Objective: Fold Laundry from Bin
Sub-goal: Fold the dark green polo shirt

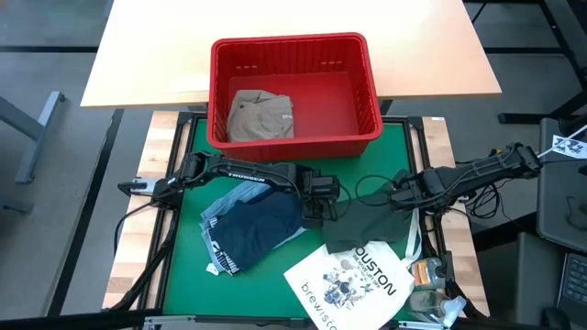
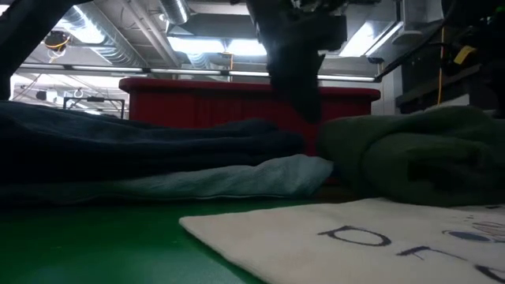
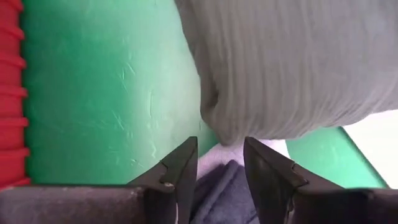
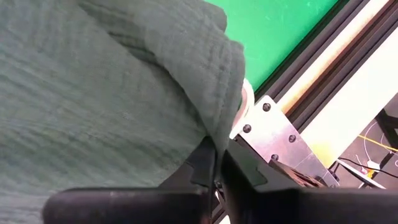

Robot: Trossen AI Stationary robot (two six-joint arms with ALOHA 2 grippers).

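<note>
Looking well under way: right pincer point(image 4: 217, 163) pinches shut on the dark green garment point(image 4: 112, 81), left pincer point(image 3: 217, 168) gapes empty, khaki garment point(image 1: 260, 115) waits in the bin point(image 1: 293, 139).

Lying on the green surface point(image 1: 188, 266): a navy garment point(image 1: 261, 229) over light blue denim point(image 1: 220, 215), a dark green garment point(image 1: 371, 229), a white tote bag point(image 1: 353, 284); red bin point(image 1: 293, 87) sitting at its far edge.

Red bin point(image 1: 295, 90); khaki garment point(image 1: 260, 115); navy garment point(image 1: 260, 226); green mat point(image 1: 367, 152).
</note>
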